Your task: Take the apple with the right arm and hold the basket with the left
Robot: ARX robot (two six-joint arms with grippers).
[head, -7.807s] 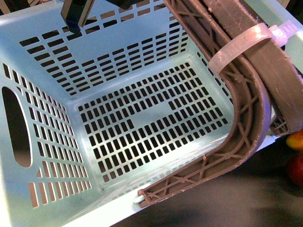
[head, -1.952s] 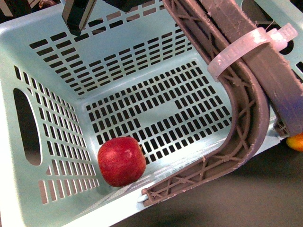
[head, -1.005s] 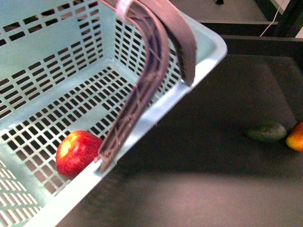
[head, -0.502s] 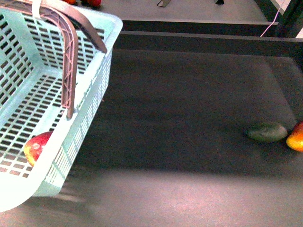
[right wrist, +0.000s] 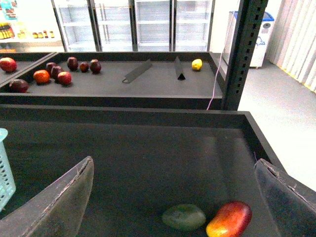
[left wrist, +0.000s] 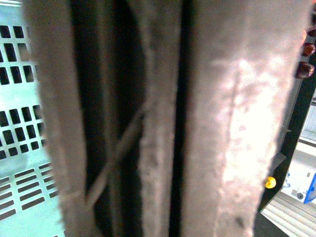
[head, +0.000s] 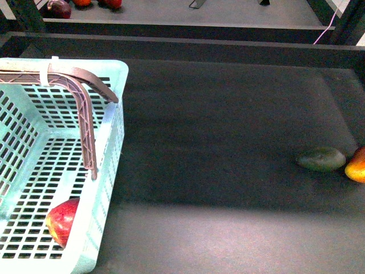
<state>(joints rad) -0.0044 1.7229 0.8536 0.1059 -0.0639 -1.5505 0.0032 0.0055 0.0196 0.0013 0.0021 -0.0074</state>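
Half a second on, the basket had come nearer and sat level at the near left of the dark table, its brown handles bound by a white zip tie. Inside it the apple lay against the near right wall. The left wrist view was filled by blurred handle ribs, so whether the left gripper was clamped could not be told. Far right on the table a green fruit lay just beside an orange-red fruit. The right gripper hung above them with its fingers spread wide, holding nothing.
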